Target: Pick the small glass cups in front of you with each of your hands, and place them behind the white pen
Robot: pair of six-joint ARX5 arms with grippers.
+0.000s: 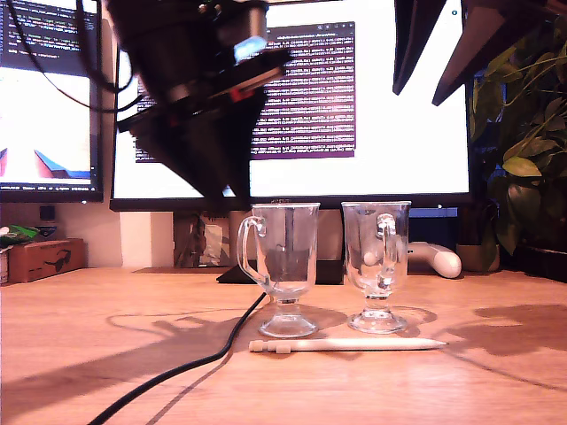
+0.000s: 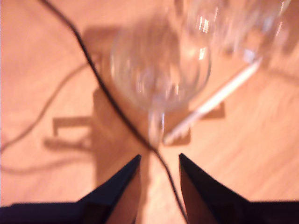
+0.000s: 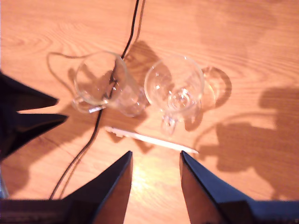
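— Well, where do the cups stand?

— Both on the wooden counter (image 1: 80,319), upright, near the middle of the exterior view. The first clear glass mug with a looped handle and flared foot (image 1: 283,257) (image 2: 159,70) (image 3: 105,86) is left of centre there. The second matching clear glass mug (image 1: 378,257) (image 3: 175,88) is just beside it on the right, not touching.

— And the pen?

— The slim white pointed pen (image 1: 345,344) (image 2: 215,100) (image 3: 149,140) lies flat in the lower middle of the exterior view. It sits just in front of both feet, its tip towards the right of that view.

— What about your tools?

— My first tool (image 1: 217,177) (image 2: 160,158) (image 3: 60,108) hangs in the upper left of the exterior view, above the first mug. Its fingers are spread with nothing between them. My second tool (image 3: 156,156) is high over the pen and mugs, fingers apart as well, holding nothing.

— Anything else nearby?

— A thin black cable (image 1: 177,372) (image 3: 93,135) runs from the lower left of the exterior view past the first mug's foot. Two lit monitors (image 1: 354,88) fill the back.
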